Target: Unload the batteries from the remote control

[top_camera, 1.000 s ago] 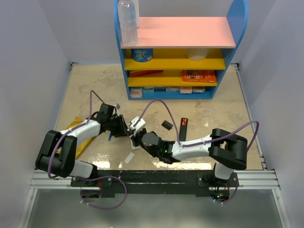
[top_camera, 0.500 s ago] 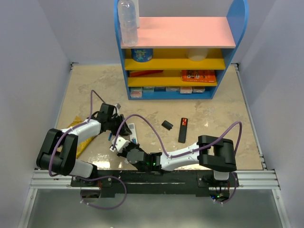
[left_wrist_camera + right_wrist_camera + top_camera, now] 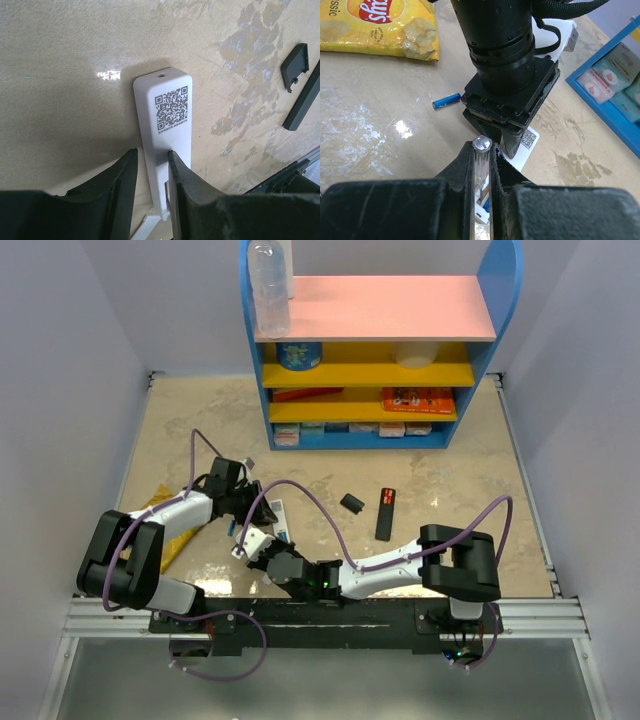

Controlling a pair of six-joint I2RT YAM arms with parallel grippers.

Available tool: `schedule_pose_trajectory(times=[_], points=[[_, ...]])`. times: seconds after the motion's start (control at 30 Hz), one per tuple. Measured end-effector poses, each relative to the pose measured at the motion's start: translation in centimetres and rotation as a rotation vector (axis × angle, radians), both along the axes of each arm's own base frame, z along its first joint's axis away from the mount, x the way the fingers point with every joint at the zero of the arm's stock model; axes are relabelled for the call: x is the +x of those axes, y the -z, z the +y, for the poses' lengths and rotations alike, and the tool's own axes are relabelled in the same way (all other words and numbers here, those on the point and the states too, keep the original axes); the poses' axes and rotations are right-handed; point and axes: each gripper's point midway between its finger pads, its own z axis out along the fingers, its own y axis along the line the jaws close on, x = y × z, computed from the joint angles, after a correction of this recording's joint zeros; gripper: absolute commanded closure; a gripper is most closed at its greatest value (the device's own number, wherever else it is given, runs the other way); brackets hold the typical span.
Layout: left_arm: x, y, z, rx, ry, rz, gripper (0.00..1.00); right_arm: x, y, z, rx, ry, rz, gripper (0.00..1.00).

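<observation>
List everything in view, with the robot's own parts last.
white remote: one, white, on the table
batteries: two, blue, one loose on the table, one in the white remote
grey stick: one, grey, in the right gripper
chip bag: one, yellow, table's left
black remote: one, black, mid-table
black cover: one, black, left of black remote
shelf: one, blue, pink and yellow, far edge
bottle: one, clear, shelf top
left gripper: one, black, gripping white remote
right gripper: one, black, shut on grey stick

Left fingers (image 3: pixel 120 185) and right fingers (image 3: pixel 462 165) crowd the white remote (image 3: pixel 167 120); tabletop (image 3: pixel 200 420) beyond lies open.
</observation>
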Motion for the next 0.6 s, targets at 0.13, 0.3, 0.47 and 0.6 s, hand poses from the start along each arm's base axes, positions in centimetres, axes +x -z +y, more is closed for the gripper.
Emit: schedule_pose_trajectory(times=[0.13, 0.3, 0.47, 0.6], points=[[0.0, 0.0, 0.0, 0.000, 0.000, 0.000, 0.65, 0.0, -0.1, 0.0, 0.000, -0.002, 0.002, 1.00], [0.0, 0.0, 0.0, 0.000, 0.000, -0.001, 0.65, -0.1, -0.9, -0.2, 0.012, -0.003, 0.006, 1.00], [0.1, 0.0, 0.0, 0.000, -0.001, -0.002, 0.65, -0.1, -1.7, -0.3, 0.030, -0.001, 0.006, 1.00], [0.1, 0.0, 0.0, -0.001, -0.001, -0.003, 0.65, 0.1, -1.8, -0.4, 0.034, 0.002, 0.008, 1.00]])
